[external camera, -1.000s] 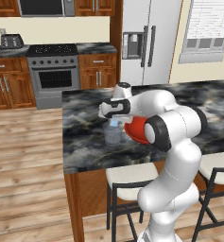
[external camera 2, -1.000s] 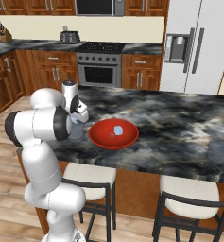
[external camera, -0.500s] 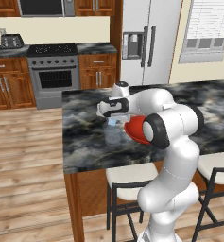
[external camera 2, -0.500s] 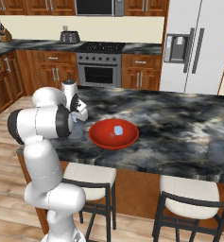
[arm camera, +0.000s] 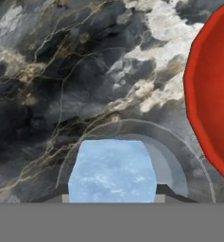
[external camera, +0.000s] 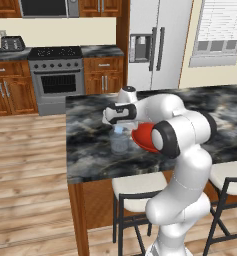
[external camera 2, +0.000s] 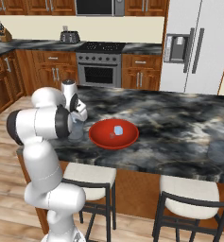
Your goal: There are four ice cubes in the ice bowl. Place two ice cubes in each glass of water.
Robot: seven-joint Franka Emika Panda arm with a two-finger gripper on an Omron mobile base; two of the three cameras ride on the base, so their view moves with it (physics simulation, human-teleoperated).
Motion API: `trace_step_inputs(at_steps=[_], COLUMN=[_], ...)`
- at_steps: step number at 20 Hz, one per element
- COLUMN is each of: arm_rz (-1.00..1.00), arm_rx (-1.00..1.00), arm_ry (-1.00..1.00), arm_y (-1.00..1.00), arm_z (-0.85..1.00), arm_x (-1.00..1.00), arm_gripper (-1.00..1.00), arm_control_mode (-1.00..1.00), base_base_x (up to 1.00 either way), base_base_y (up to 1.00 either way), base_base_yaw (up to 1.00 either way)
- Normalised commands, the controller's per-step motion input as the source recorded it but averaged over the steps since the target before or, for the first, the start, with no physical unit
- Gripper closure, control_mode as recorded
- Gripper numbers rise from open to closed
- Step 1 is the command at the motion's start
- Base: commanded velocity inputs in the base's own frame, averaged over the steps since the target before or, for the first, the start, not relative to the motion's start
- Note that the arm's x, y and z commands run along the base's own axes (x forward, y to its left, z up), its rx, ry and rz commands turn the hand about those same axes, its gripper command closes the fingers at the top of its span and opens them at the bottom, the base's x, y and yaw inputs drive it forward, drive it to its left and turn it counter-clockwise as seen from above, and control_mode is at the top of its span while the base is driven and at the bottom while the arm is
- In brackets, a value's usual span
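ice cube [arm camera: 112, 171]: pale blue, above glass [external camera: 119, 141] | red bowl [external camera 2: 113, 134]: beside glass, one cube [external camera 2: 116, 132]

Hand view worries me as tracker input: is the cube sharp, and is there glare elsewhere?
Hand view: ice cube close, soft-edged, held over the glass. Left base view: glass faint, barely contrasting with the counter. Right base view: bowl evenly lit, no glare.

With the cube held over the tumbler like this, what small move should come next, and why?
Probably open the gripper to let go. In the hand view the pale blue translucent ice cube sits between the fingertips, directly over the rim of the short clear cylindrical glass beside the wide red bowl. The left base view shows the hand just above that glass, so the drop looks short.
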Motion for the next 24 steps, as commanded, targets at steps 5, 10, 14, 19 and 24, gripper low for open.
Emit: trace_step_inputs(at_steps=[5, 10, 14, 19, 24], arm_rz=[0.01, 0.01, 0.01, 0.01, 0.00], arm_rx=[0.00, 0.00, 0.00, 0.00, 0.00], arm_ry=[0.00, 0.00, 0.00, 0.00, 0.01], arm_y=[0.00, -0.02, -0.07, -0.02, -0.01], arm_z=[-0.13, -0.07, -0.02, -0.12, -0.12], arm_x=[-0.10, -0.03, 0.00, 0.00, 0.03], arm_gripper=[1.00, 1.00, 1.00, 1.00, 1.00], arm_control_mode=[-1.00, -1.00, -1.00, -1.00, -1.00], base_base_x=[0.00, 0.00, 0.00, 0.00, 0.00], base_base_y=[0.00, 0.00, 0.00, 0.00, 0.00], base_base_yaw=[0.00, 0.00, 0.00, 0.00, 0.00])
